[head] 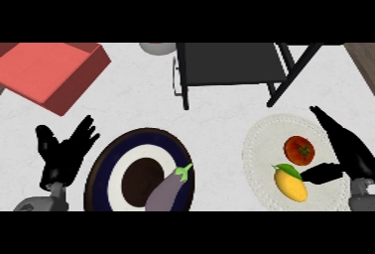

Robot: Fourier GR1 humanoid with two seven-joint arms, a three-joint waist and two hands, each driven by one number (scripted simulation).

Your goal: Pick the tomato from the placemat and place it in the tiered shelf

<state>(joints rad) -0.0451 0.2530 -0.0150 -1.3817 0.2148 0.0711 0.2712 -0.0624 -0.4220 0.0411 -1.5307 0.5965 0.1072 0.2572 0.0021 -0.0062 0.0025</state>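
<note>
From the head view, the tomato (299,150) lies on the pale round placemat (258,149), above a yellow mango (290,184). The right hand (350,149) hangs over the placemat's right edge, just beside the tomato, fingers straight and pointing up-left, thumb stretched toward the mango; it holds nothing. The left hand (64,149) rests spread at the left, beside a dark-rimmed plate (102,173) carrying an eggplant (168,187). The black tiered shelf (230,64) stands well above the placemat.

No readable text, label, brand, number or sign is showing anywhere on the counter or on any of the things lying upon it.
</note>
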